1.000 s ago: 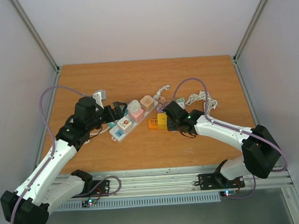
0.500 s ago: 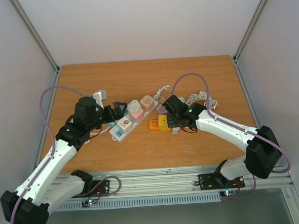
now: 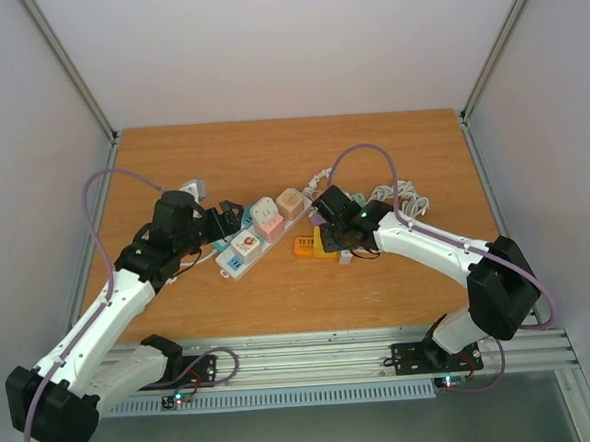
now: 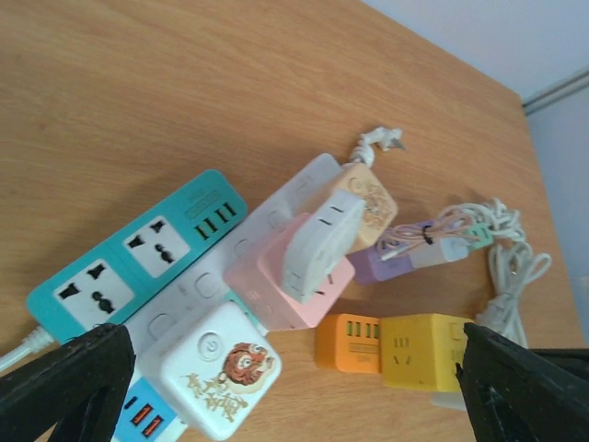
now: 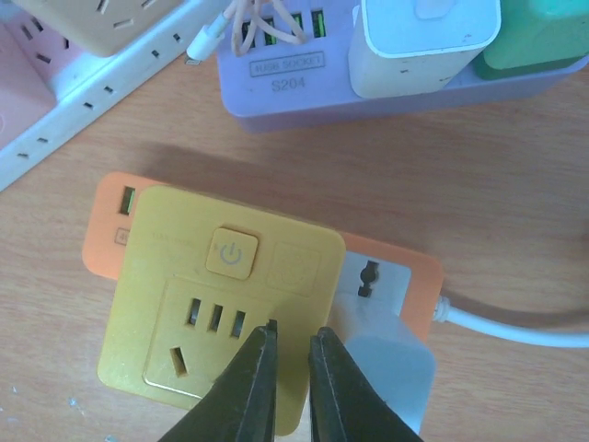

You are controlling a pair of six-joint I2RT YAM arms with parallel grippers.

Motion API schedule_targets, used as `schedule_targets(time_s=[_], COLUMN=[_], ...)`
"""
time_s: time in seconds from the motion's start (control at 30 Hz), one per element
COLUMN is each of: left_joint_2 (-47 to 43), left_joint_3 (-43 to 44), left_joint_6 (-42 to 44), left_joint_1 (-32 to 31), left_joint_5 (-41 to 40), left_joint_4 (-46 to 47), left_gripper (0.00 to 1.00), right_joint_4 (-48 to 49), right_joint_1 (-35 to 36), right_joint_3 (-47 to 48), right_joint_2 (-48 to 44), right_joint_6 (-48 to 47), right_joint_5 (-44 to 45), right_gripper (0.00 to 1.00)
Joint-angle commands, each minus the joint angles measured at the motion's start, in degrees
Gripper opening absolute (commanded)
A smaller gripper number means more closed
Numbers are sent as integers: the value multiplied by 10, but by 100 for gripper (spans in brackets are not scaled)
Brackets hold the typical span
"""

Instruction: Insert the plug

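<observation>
A yellow cube adapter (image 5: 221,304) sits on an orange power strip (image 5: 419,276). A pale white plug (image 5: 382,368) stands in the strip right beside it, with its white cord running off to the right. My right gripper (image 5: 293,336) hovers over the cube's right edge, its jaws almost together with nothing between them. In the top view the right gripper (image 3: 328,231) covers part of the yellow cube (image 3: 319,244), and the white plug (image 3: 345,257) shows just in front of it. My left gripper (image 4: 293,368) is wide open and empty above the white strip (image 4: 276,207).
A teal strip (image 4: 129,258) lies beside the white strip, which carries a white tiger cube (image 4: 216,364), a pink cube (image 4: 294,285) and a beige cube (image 4: 368,198). A purple strip (image 5: 396,83) with a white charger lies behind the orange one. A cable bundle (image 3: 399,197) lies at the right.
My right gripper has barely moved and is still beside the white plug, which stands in the orange strip. The left arm has shifted slightly downward.
</observation>
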Motion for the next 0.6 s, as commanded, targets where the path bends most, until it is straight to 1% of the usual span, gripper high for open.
schedule_targets(time_s=[0.0, 0.2, 0.3, 0.37, 0.47, 0.57], left_joint_2=[13, 28, 45, 60, 87, 114], left_joint_3=[-2, -19, -30, -38, -54, -67], left_joint_6=[-21, -42, -48, -48, -47, -45], left_joint_1=[7, 19, 19, 20, 20, 20], left_joint_5=[-47, -46, -34, -25, -11, 0], left_joint_4=[-11, -6, -2, 0, 9, 19], left_gripper=[96, 96, 94, 90, 77, 70], right_joint_4=[-17, -20, -22, -27, -25, -11], right_joint_1=[-2, -1, -1, -2, -2, -1], right_joint_3=[-33, -54, -46, -32, -9, 12], right_joint_2=[24, 26, 0, -17, -44, -73], right_joint_6=[5, 13, 13, 10, 2, -11], right_joint_5=[-19, -19, -10, -4, 0, 4], right_gripper=[12, 11, 14, 19, 24, 31])
